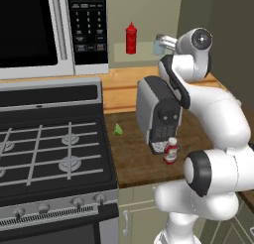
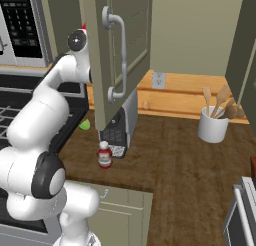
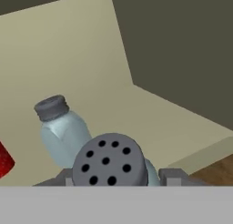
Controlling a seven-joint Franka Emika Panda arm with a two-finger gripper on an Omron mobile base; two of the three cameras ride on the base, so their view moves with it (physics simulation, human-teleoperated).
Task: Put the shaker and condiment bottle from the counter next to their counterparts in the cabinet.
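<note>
Left base view: brown wood-grain bench (image 1: 134, 158), black gas stove (image 1: 49, 149) at left, silver microwave with black keypad (image 1: 54, 30) above it. Beige-olive wall cabinet with pale flat shelf (image 1: 144, 53): tall all-red squeeze bottle with pointed nozzle (image 1: 131, 38) upright at left; small pale-blue glass shaker with grey perforated cap (image 3: 110, 161) clamped in the hand (image 3: 120, 178) at right, just beside its twin shaker (image 3: 60, 127). Small squat red bottle with white cap (image 1: 170, 150) on the bench, near a grey coffee machine (image 1: 158, 114). White crock of wooden utensils (image 2: 215, 121) far right.
</note>
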